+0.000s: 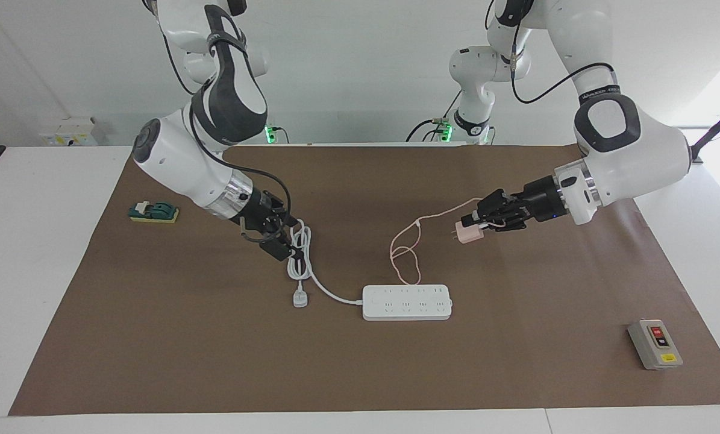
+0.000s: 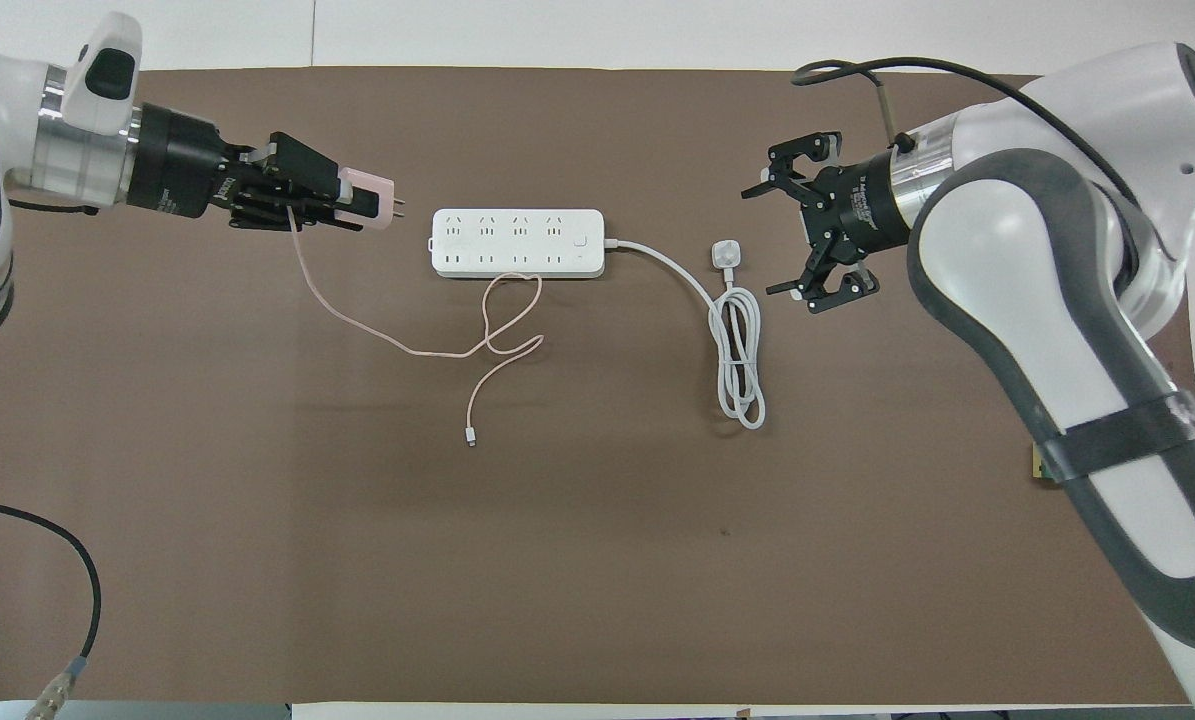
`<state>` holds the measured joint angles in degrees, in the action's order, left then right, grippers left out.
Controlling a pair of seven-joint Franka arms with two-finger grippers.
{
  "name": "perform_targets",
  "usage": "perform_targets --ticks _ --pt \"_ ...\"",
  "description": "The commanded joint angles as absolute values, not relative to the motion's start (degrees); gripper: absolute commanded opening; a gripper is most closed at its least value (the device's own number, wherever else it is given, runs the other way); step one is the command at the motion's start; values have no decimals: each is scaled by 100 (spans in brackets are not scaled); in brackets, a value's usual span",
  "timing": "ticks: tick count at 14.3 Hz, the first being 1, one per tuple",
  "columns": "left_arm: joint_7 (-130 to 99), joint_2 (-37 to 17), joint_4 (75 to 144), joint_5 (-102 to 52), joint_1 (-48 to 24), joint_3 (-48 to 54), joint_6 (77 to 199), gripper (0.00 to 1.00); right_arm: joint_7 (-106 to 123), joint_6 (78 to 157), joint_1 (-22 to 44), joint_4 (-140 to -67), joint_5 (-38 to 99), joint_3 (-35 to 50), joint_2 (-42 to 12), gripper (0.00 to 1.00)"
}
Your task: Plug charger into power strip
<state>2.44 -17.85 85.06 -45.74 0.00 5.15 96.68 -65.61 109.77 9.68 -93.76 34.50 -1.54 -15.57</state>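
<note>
power strip [image 1: 406,302]: glossy white plastic | table cover [image 1: 360,374]: matt brown paper

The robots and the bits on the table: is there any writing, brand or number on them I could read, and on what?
Nothing can be read for certain.
Band on left arm: pale lettering, too small to read.
Band on right arm: no lettering shows.
Grey switch box: red and black buttons and a yellow label, print too small.
Power strip: no readable marks.
Charger: no marks seen.
</note>
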Motion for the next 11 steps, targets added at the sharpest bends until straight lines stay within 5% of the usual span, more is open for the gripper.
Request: perform_targets --ticks 1,11 --pt "-254 -1767 7992 -3432 289 519 8968 0 -5471 10382 616 -9440 2920 -97 -1310 100" --pt "-357 -1336 7814 -598 475 536 8657 0 -874 9510 44 -9448 793 -97 -555 100"
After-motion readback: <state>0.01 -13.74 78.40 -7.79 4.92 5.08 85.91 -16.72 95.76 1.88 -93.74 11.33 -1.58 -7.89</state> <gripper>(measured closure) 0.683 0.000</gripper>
